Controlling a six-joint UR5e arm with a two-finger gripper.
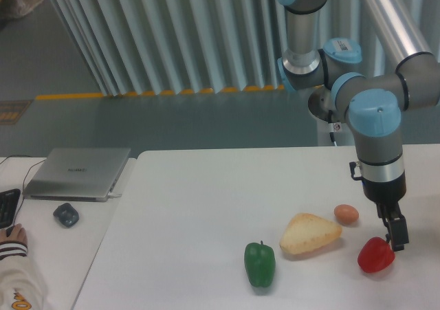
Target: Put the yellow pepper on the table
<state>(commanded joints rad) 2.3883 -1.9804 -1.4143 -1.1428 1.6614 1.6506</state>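
Observation:
No yellow pepper shows anywhere in the camera view; it is hidden or out of view. The white table (199,207) fills the lower right of the frame. My gripper (397,241) hangs well above the table's right side, its dark fingertips in the picture just above and to the right of a red pepper (376,256). The fingers are seen edge-on, so I cannot tell whether they are open or shut. Nothing yellow shows at them.
A green pepper (260,263), a pale bread wedge (310,233) and a brown egg (346,214) lie on the table left of the gripper. A side desk at left holds a laptop (77,172) and a mouse (66,214); a person's hand (12,238) rests there.

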